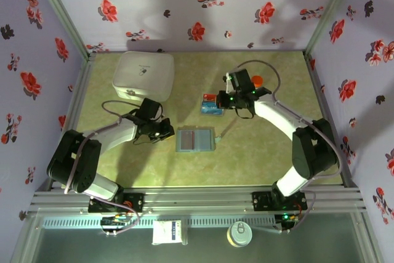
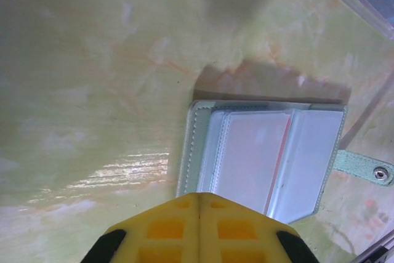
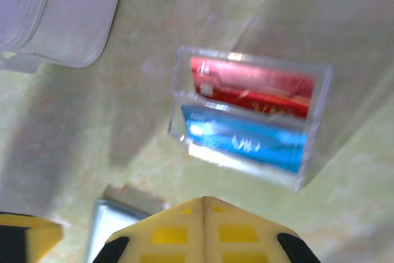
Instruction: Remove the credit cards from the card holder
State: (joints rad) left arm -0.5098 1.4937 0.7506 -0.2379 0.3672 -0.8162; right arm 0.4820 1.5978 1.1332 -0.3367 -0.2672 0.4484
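The pale green marbled surface (image 1: 258, 158) carries every item inspected. A white rounded-square box (image 1: 143, 75) stands at 11 o'clock from the centre and plays no part in the task. The slate grey-blue soft two-panel card holder (image 1: 196, 140) lies open and flat near the centre, with its clear sleeves facing up. A small clear plastic tray (image 1: 211, 104) stands at 1 o'clock from the holder, near it but apart. Two of the credit cards lie side by side in that tray: a red-orange plastic card (image 3: 252, 87) and a blue plastic card (image 3: 246, 143).

The left tool (image 2: 200, 214) is clenched on nothing, its pads meeting, just beside the holder's edge at 9 o'clock in the top view. Whether it touches the holder cannot be told. The right tool (image 3: 203, 214) is likewise clenched and empty, at 3 o'clock from the tray in the top view. The holder's small snap tab (image 2: 363, 167) sticks up from the surface.

Assessment: the task is at least well advanced, with two cards out and deposited. In the left wrist view the sleeves show a pale panel with a thin red line along one edge. Whether that is another card or the sleeve itself cannot be told. If it is a card, one extraction is left; if not, the work looks complete.
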